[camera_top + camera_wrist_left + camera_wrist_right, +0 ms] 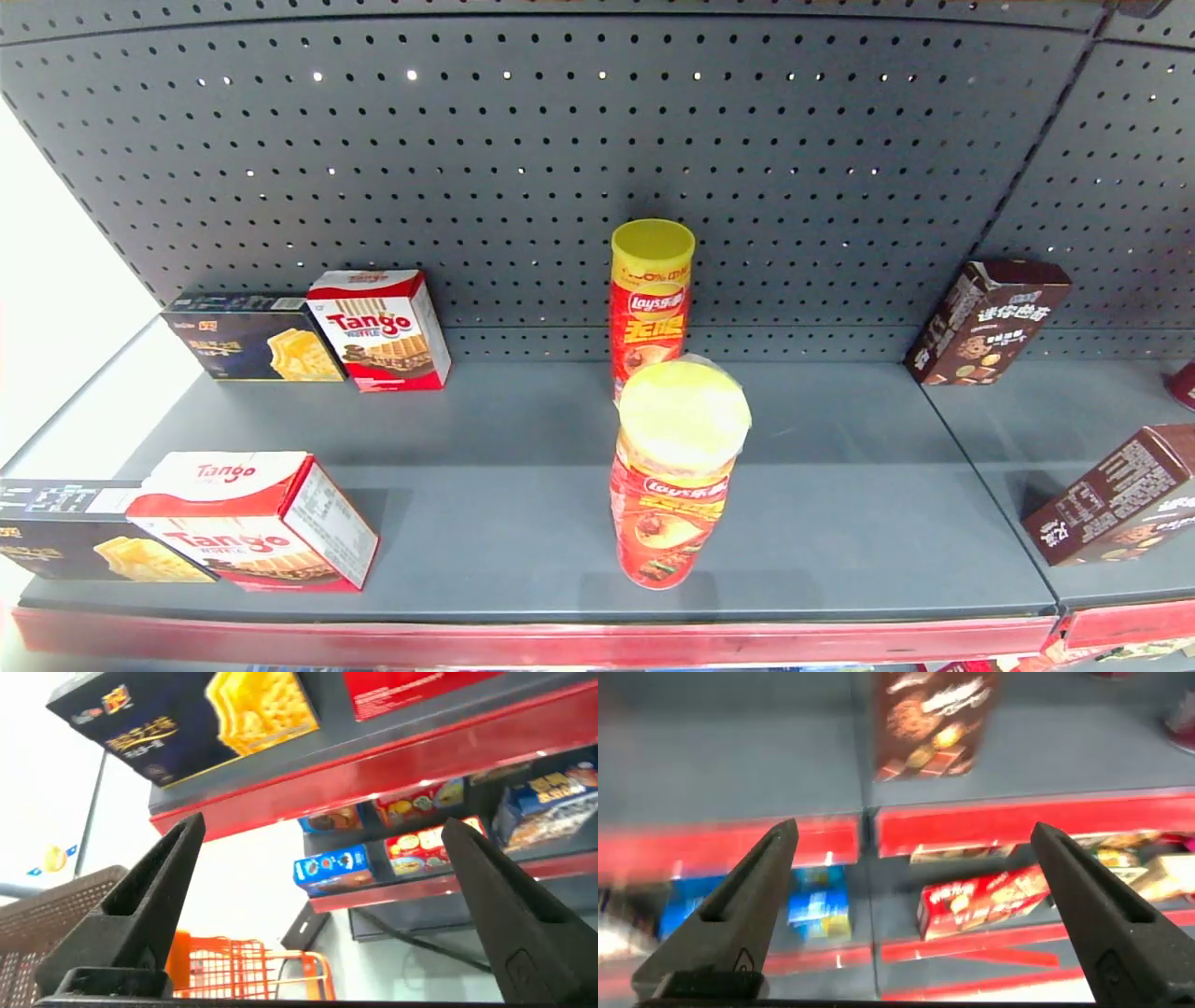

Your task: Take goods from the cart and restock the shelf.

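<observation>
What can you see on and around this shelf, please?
chip cans: two, red with yellow lids, mid-shelf, one behind the other
wafer boxes: two, red and white, left, one back, one front
dark boxes: two, black and yellow, left of the wafer boxes
cookie boxes: two, brown, right, one back, one front
shelf: one, grey, red front edge
packages: several, blue and red, lower shelves
cart: one, orange, down beside the shelving
left gripper: one, dark, open, below shelf edge
right gripper: one, dark, open, before shelf edge
</observation>
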{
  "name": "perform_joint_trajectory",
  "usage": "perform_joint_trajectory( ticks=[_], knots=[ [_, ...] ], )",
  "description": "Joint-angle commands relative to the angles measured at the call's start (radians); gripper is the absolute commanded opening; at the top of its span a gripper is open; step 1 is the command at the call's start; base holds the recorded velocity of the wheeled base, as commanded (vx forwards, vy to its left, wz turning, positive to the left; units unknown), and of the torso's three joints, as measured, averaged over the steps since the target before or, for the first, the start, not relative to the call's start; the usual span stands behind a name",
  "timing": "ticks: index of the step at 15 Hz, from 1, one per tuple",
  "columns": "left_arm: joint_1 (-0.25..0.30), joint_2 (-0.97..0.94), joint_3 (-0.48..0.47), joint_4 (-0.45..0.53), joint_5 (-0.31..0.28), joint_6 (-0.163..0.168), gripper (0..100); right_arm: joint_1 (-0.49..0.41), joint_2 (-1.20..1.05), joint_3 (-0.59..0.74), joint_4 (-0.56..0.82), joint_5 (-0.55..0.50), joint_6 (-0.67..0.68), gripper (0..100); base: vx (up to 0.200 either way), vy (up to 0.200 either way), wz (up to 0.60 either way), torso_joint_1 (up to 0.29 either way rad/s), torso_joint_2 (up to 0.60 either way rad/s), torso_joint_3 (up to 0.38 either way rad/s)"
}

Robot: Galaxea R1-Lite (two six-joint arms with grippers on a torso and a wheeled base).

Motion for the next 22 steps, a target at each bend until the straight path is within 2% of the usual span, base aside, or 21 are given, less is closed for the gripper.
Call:
perform_joint_trajectory(
  ticks=[1,2,3,4,9,10,11,15,17,19,20,22],
  knots=[
    [0.023,-0.019,0.0,0.0,0.0,0.0,100,-0.009,-0.03,0.008,0.01,-0.011,0.016,100,0.0,0.0,0.0,0.0,0.0,0.0],
    [0.023,-0.029,0.0,0.0,0.0,-0.002,100,-0.007,-0.03,0.005,0.089,-0.008,0.008,100,0.0,0.0,0.0,0.0,0.0,0.0],
    [0.023,-0.039,0.0,0.0,0.0,-0.002,100,-0.006,-0.03,0.007,0.087,0.019,-0.021,100,0.0,0.0,0.0,0.0,0.0,0.0],
    [0.025,-0.049,0.0,0.0,0.001,-0.006,100,0.04,-0.035,0.007,0.084,0.065,-0.028,100,0.0,0.0,0.0,0.0,0.0,0.0],
    [0.029,-0.051,0.0,0.0,0.003,-0.006,100,0.065,-0.042,0.005,0.087,0.056,-0.01,100,0.0,0.0,0.0,0.0,0.0,0.0],
    [0.029,-0.051,0.0,0.0,0.004,-0.006,100,0.14,-0.114,0.003,0.092,0.058,-0.015,100,0.0,0.0,0.0,0.0,0.0,0.0],
    [0.029,-0.051,0.0,0.0,0.004,-0.006,100,0.114,-0.124,0.005,0.086,0.056,-0.011,100,0.0,0.0,0.0,0.0,0.0,0.0],
    [0.011,-0.028,0.0,0.0,-0.003,-0.011,100,0.114,-0.124,0.007,0.082,0.056,-0.01,100,0.0,0.0,0.0,0.0,0.0,0.0],
    [-0.077,-0.017,0.0,0.004,-0.011,-0.1,100,0.114,-0.124,0.007,0.082,0.056,-0.01,100,0.0,0.0,0.0,0.0,0.0,0.0],
    [-0.167,-0.02,0.002,0.004,-0.017,-0.14,100,0.114,-0.124,0.007,0.082,0.056,-0.01,100,0.0,0.0,0.0,0.0,0.0,0.0],
    [-0.261,-0.072,0.002,0.012,-0.043,-0.204,100,0.114,-0.124,0.007,0.082,0.056,-0.01,100,0.0,0.0,0.0,0.0,0.0,0.0],
    [-0.277,-0.108,-0.001,0.023,-0.054,-0.238,100,0.114,-0.124,0.007,0.082,0.056,-0.01,100,0.0,0.0,0.0,0.0,0.0,0.0]
  ],
)
